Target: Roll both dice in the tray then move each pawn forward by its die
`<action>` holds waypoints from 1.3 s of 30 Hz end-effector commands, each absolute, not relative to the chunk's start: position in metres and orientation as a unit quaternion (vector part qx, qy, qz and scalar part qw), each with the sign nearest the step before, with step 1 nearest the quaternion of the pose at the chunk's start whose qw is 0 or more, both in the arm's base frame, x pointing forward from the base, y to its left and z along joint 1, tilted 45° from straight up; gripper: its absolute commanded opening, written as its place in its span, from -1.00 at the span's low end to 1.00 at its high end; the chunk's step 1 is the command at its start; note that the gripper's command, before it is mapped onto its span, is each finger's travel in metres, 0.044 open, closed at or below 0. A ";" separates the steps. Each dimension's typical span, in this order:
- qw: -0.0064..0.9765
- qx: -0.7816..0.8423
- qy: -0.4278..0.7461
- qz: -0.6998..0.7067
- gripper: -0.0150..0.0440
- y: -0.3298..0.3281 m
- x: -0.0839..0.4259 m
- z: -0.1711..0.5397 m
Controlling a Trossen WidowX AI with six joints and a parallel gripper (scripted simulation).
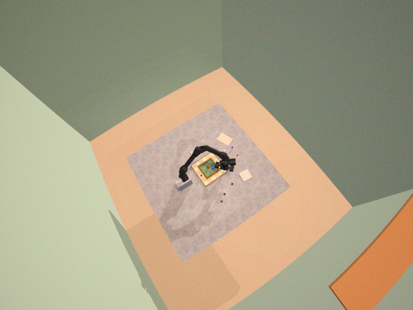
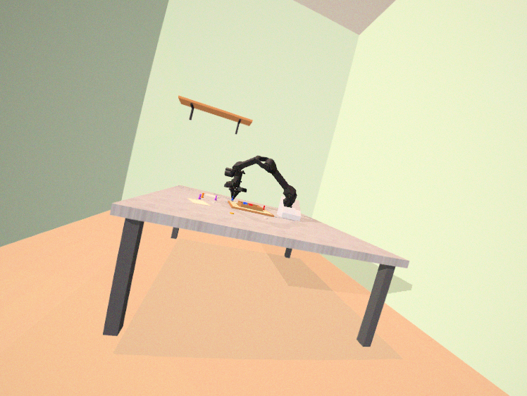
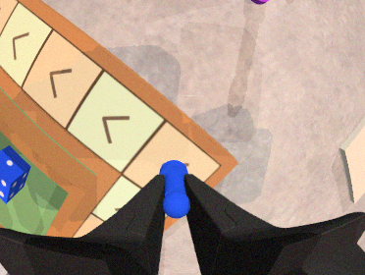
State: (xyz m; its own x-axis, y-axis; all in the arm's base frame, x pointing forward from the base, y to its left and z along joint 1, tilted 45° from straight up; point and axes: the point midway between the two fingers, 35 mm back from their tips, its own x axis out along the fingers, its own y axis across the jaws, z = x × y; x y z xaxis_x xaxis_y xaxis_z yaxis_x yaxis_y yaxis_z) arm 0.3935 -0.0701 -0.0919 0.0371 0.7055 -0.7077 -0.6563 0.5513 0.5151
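My gripper is shut on the blue pawn, at the corner square of the board. The pawn looks upright; whether its base touches the square is hidden. The red die and the blue die lie in the green-floored tray in the middle of the board. The red die is outside the wrist view. The red pawn stands on the board's side nearer the arm base. Arrows show on the squares in the wrist view.
Purple pieces and an orange piece stand beyond the board. A yellow piece, two pale cards and dark discs lie around it.
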 end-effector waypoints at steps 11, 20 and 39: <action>0.723 0.020 0.507 0.468 -0.49 -0.124 0.398 -0.041; 0.723 0.020 0.507 0.469 -0.49 -0.150 0.392 -0.009; 0.723 0.016 0.512 0.464 -0.49 -0.048 0.409 0.041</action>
